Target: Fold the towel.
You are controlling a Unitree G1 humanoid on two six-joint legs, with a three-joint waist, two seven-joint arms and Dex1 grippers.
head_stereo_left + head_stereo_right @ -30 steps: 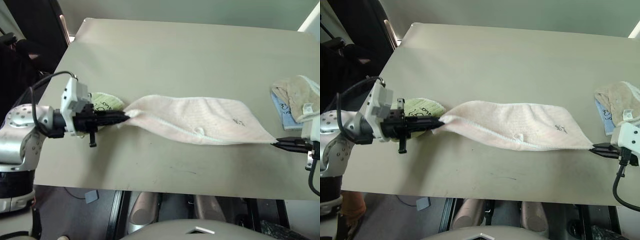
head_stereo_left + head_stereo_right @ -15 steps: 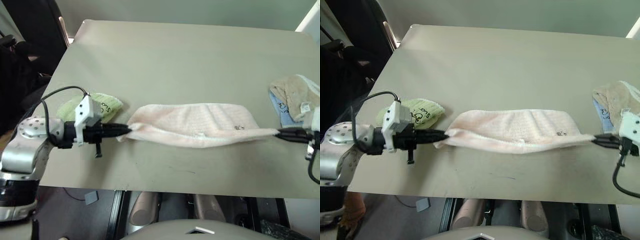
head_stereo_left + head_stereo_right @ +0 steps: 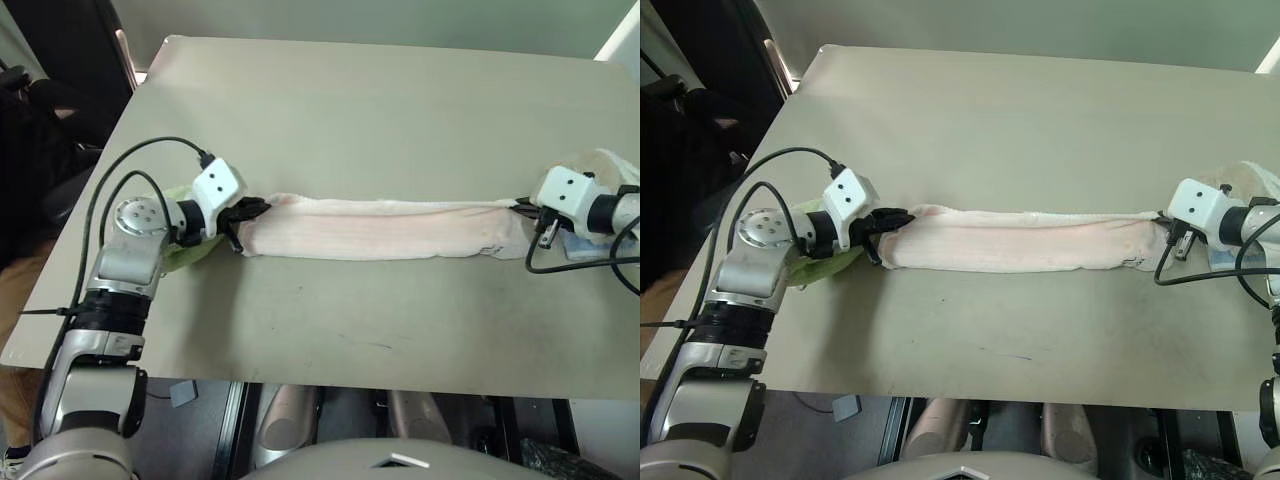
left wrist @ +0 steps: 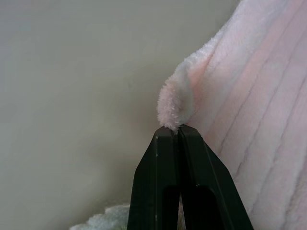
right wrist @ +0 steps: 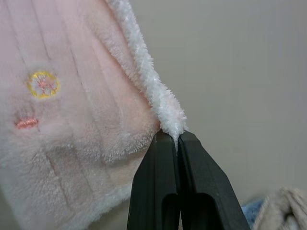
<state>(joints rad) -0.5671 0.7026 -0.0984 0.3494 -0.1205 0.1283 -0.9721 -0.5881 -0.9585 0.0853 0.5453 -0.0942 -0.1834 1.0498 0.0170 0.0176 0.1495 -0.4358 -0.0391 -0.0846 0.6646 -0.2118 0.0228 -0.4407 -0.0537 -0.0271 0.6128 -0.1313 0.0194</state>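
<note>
Silver-grey metal casings form the robot's left arm [image 3: 128, 262], its round joint cap dotted with small holes. A white block-shaped wrist housing sits behind each gripper, and looping black cables run into both. The left gripper [image 4: 178, 130] and right gripper [image 5: 176, 136] each end in two flat, matte black fingers [image 4: 158, 177] that taper toward the tips.

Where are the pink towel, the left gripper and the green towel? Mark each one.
pink towel [image 3: 385, 228], left eye view, middle of the folded strip.
left gripper [image 3: 262, 207], left eye view, fingertips pinching the towel's corner.
green towel [image 3: 830, 262], right eye view, edge showing under the arm.
</note>
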